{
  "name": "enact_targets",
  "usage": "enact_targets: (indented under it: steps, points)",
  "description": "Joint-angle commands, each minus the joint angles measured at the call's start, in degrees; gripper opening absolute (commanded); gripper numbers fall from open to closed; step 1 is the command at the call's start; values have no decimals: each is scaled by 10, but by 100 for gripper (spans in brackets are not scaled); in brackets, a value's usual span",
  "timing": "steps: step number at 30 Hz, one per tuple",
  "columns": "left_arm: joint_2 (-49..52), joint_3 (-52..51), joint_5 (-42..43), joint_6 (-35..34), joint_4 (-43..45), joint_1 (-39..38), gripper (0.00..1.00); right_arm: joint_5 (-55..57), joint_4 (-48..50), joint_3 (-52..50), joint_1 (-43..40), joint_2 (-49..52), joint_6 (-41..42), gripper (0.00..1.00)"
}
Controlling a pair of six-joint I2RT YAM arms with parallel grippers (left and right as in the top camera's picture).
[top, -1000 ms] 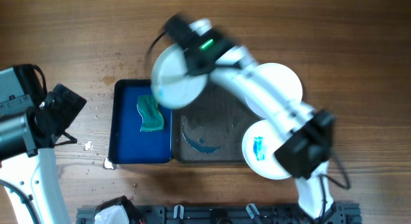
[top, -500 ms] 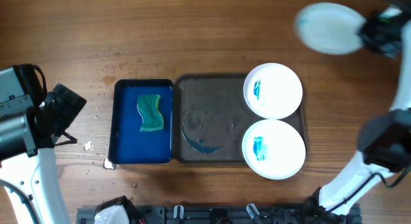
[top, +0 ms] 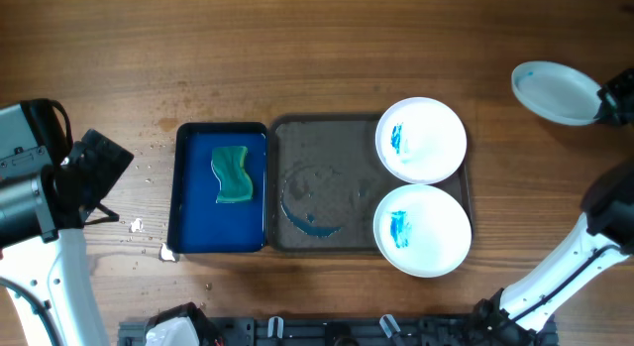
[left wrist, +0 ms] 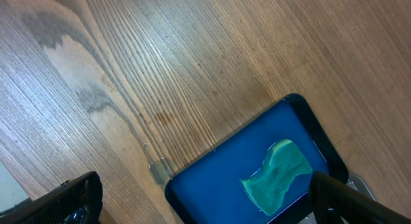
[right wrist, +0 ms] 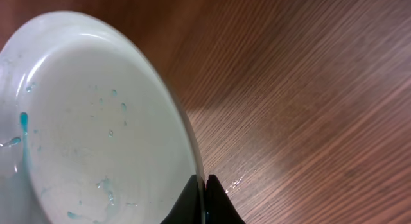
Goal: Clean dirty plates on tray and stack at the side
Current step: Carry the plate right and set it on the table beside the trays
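Rim of one plate (top: 555, 92) is pinched by the right gripper (right wrist: 204, 190) over the table (top: 297, 49) at far right, two smeared plates (top: 421, 140) (top: 422, 230) are borne on the tray (top: 327, 177), and the left gripper (left wrist: 204, 192) is spread wide.

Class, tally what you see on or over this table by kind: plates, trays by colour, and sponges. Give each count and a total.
Plates: 3
Grey tray: 1
Blue tray: 1
Sponge: 1
Total: 6
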Motion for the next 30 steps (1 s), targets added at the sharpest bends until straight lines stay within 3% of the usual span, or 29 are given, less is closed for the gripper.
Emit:
enact_targets:
  steps: [1, 8, 11, 12, 23, 30]
  points:
    - [4, 8, 7, -5, 0, 4, 100, 8, -6, 3, 1, 42, -12, 4]
    - [4, 8, 7, -5, 0, 4, 100, 51, -15, 3, 1, 68, -5, 5]
    - [4, 8, 7, -5, 0, 4, 100, 51, -15, 3, 1, 68, -9, 37]
    - [5, 8, 7, -5, 0, 4, 100, 51, -17, 3, 1, 68, -14, 40]
    - [32, 8, 22, -5, 0, 4, 100, -132, -13, 10, 37, -56, -101, 43]
    - [33, 8, 22, -3, 5, 4, 100, -117, -56, 9, 132, -106, -132, 45]
